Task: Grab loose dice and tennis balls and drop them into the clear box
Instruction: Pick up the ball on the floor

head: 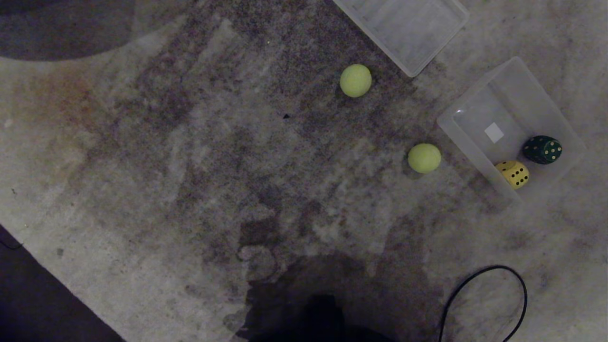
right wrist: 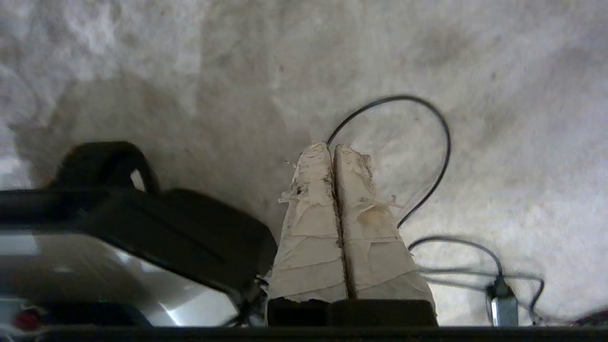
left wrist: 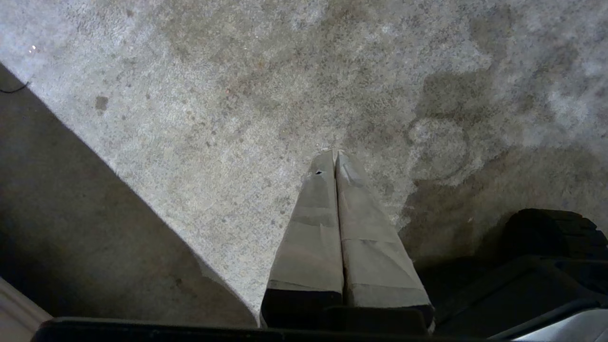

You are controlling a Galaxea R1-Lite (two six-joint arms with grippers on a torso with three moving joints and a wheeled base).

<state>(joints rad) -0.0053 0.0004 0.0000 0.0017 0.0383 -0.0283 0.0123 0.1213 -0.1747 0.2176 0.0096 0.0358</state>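
Carpet [head: 190,166] open | tennis balls [head: 424,158] beside clear box [head: 468,137] wall (outside)

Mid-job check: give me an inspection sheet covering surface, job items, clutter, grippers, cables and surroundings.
Surface: stained grey carpet.
Job's things: clear box holds yellow die and dark green die; near tennis ball loose beside the box; far tennis ball loose near the lid. Other dice not seen.
Clutter: nothing seen.
Grippers: left gripper shut, empty; right gripper shut, empty; both above carpet.
Cables: black cable loop on carpet, near right gripper.
Surroundings: dark floor beyond carpet edge.
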